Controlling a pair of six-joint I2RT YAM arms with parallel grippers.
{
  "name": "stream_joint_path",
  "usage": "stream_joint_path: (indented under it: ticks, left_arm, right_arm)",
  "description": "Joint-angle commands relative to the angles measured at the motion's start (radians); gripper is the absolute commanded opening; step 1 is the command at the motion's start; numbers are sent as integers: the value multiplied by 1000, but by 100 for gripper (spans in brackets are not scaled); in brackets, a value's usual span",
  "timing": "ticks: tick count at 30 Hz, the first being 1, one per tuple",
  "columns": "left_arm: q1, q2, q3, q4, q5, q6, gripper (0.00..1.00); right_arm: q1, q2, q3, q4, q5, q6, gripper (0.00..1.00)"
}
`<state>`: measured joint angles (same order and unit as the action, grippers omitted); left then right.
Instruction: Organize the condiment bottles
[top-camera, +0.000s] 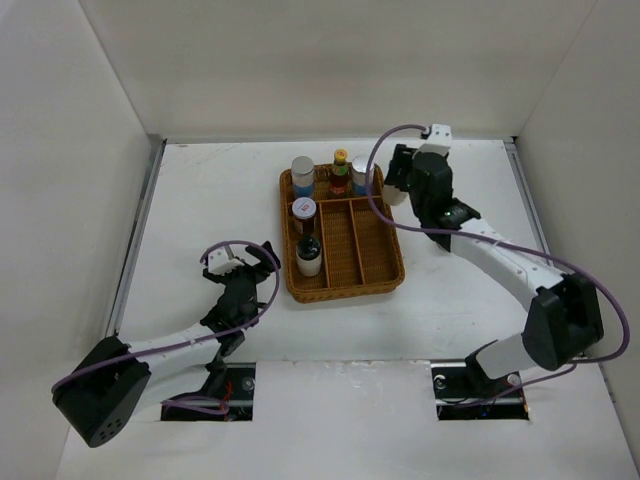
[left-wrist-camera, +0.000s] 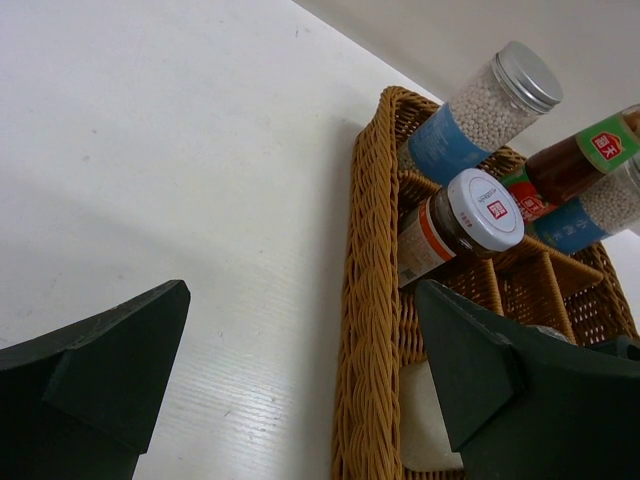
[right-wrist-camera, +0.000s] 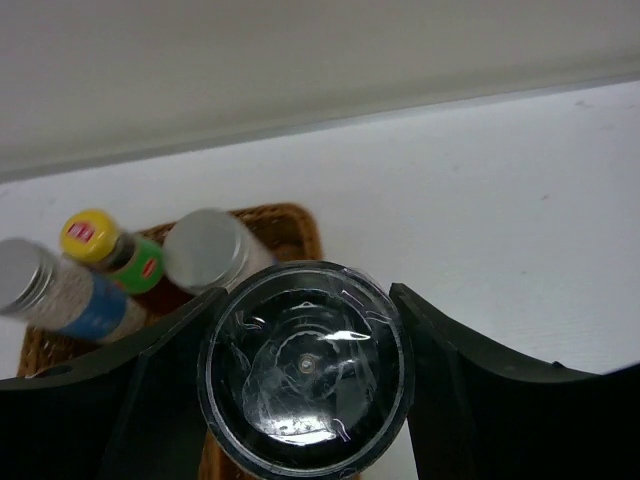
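My right gripper (top-camera: 392, 178) is shut on a black-capped jar (right-wrist-camera: 303, 368) and holds it just past the right back corner of the brown wicker tray (top-camera: 390, 278); the jar's pale body (top-camera: 393, 194) shows below the fingers. In the tray's back row stand a silver-lidded shaker (top-camera: 303, 174), a yellow-capped brown sauce bottle (top-camera: 340, 170) and a second silver-lidded shaker (top-camera: 362, 176). The left column holds a white-lidded jar (top-camera: 303, 214) and a black-capped white jar (top-camera: 309, 265). My left gripper (top-camera: 256, 262) is open and empty above the table, left of the tray.
The tray's two long middle and right compartments (top-camera: 358, 240) hold nothing. White walls enclose the table on three sides. In the left wrist view the tray's woven rim (left-wrist-camera: 365, 300) runs between my open fingers (left-wrist-camera: 120, 350). Purple cables loop over both arms.
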<state>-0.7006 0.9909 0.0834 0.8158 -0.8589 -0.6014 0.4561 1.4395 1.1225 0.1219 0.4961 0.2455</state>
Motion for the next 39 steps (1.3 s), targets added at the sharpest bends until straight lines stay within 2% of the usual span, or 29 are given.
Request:
stream_joint_path:
  ticks: [1, 4, 9, 19, 21, 24, 29, 34, 37, 39]
  left_arm:
    - [13, -12, -5, 52, 6, -23, 100]
    - [16, 3, -4, 52, 6, -29, 100]
    - [22, 3, -4, 52, 18, -31, 100]
    - [28, 17, 3, 52, 49, -34, 100]
    - [31, 23, 3, 52, 49, -34, 100]
    - [31, 29, 6, 52, 54, -35, 100]
    - [31, 23, 4, 52, 61, -37, 100]
    - [23, -17, 1, 46, 77, -37, 100]
    - [16, -49, -2, 40, 96, -38, 100]
    - [14, -58, -4, 40, 103, -40, 100]
  right_arm:
    - [45, 22, 3, 91, -37, 38, 55]
    - [69, 76, 26, 101, -99, 61, 55]
    - [89, 157, 39, 142, -117, 80, 55]
    - [109, 314, 43, 235, -57, 54, 57]
    - [123, 335, 43, 240, -42, 40, 62]
    - [138, 337, 45, 234, -25, 32, 77]
    - [143, 204, -13, 219, -19, 43, 96]
    - [83, -54, -188, 185, 25, 52, 100]
    - [-31, -192, -297, 57, 131, 103, 100]
    - [-122, -221, -343, -42, 163, 135, 100]
